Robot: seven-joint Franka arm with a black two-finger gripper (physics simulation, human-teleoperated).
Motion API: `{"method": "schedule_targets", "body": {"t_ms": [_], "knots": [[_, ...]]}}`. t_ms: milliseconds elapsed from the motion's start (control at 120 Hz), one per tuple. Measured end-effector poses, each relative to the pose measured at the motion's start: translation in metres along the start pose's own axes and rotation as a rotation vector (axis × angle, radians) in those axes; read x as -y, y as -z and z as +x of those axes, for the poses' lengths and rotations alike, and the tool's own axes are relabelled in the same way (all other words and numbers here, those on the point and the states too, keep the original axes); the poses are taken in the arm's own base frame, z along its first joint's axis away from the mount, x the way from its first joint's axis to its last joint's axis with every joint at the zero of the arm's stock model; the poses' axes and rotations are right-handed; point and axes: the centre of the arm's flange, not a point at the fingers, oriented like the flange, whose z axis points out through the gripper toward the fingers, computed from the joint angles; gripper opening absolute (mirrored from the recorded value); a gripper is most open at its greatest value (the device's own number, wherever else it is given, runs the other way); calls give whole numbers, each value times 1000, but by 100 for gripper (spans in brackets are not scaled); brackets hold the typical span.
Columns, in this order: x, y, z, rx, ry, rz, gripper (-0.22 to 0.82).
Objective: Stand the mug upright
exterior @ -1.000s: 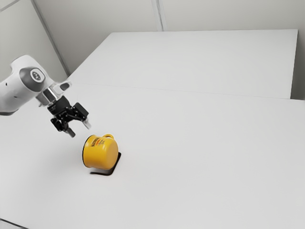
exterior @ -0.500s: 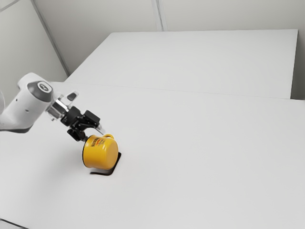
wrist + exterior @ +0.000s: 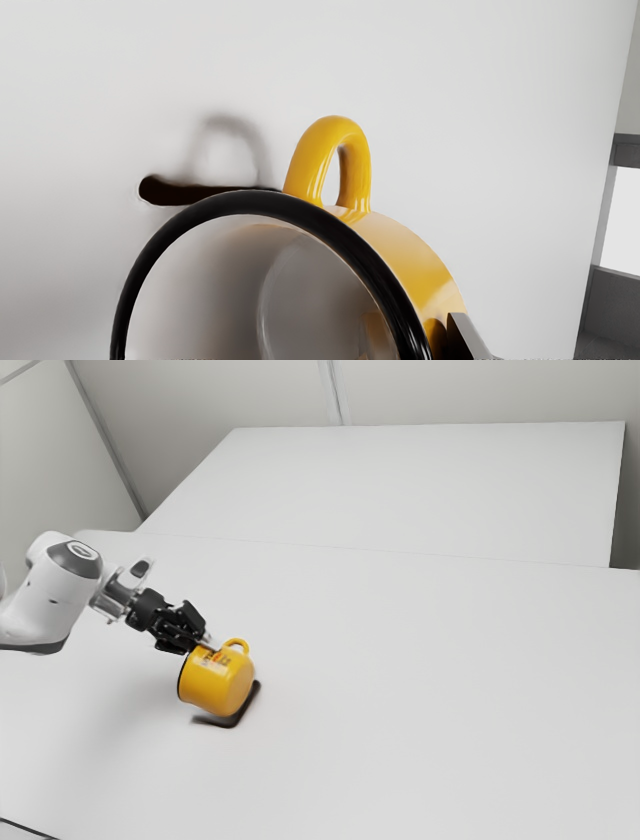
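White bench point(image 3: 430, 680) spans most of the exterior view. My white arm point(image 3: 50, 595) enters from that view's left. Yellow mug point(image 3: 220, 685) lies on its side on the bench, not upright; mouth toward the arm, base toward the exterior view's right. Black tool point(image 3: 203, 646) is at the mug's mouth end; cannot tell whether it is apart, together or clamped. Black rim point(image 3: 265, 200) rings the mouth. Looped handle point(image 3: 300, 160) stands out from the wall, its shadow point(image 3: 227, 120) on the bench.
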Motion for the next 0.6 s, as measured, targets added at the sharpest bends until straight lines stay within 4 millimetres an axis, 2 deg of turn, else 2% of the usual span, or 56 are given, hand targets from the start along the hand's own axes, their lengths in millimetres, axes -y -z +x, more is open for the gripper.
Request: {"method": "schedule_targets", "body": {"t_ms": [133, 333, 408, 600], "knots": [[-7, -3, 0, 2, -36, 16, -12], [-54, 26, -5, -49, -146, 64, -16], [-83, 30, -6, -46, -214, 102, -17], [-165, 16, -8, 53, -409, 304, -18]]}}
